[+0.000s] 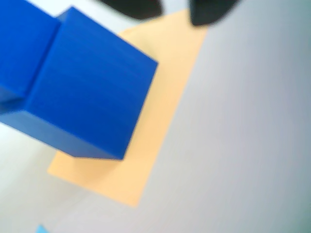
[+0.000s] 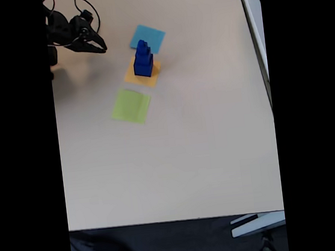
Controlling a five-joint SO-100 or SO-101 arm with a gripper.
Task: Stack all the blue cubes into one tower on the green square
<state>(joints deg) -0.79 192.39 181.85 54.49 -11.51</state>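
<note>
Three blue cubes (image 2: 142, 59) stacked as one stepped tower, sitting on orange-yellow square (image 2: 142, 74), not on green square (image 2: 131, 105). Tower located right of pincer (image 2: 102, 48) in fixed view, near but clearly apart; no contact. Green square bare, below and to the right of pincer, on far side of orange-yellow square from light blue square (image 2: 147, 37).

Pincer state: appears closed or nearly so, empty; tips too small in fixed view for certainty. Two dark, blurred finger ends at top edge of wrist view (image 1: 167, 12), nothing between them.

Wrist view: largest cube (image 1: 92, 92) close up at left, next cube up (image 1: 24, 43) on top of it, orange-yellow paper (image 1: 160, 111) beneath.

Handling, est.: cubes rigid, glossy, hard-edged; prob. light plastic. Smooth faces = slip risk, so pads flat on two opposite side faces, approx. mid-height, jaw axis square to faces. No corner grips. Stack not bonded as far as visible; upper cubes liable to shift or topple if bottom cube jolted. Paper squares thin, loose; may slide w/ any drag.

Task status, est.: not started; tower rebuild needed on green square, largest cube first.
</note>
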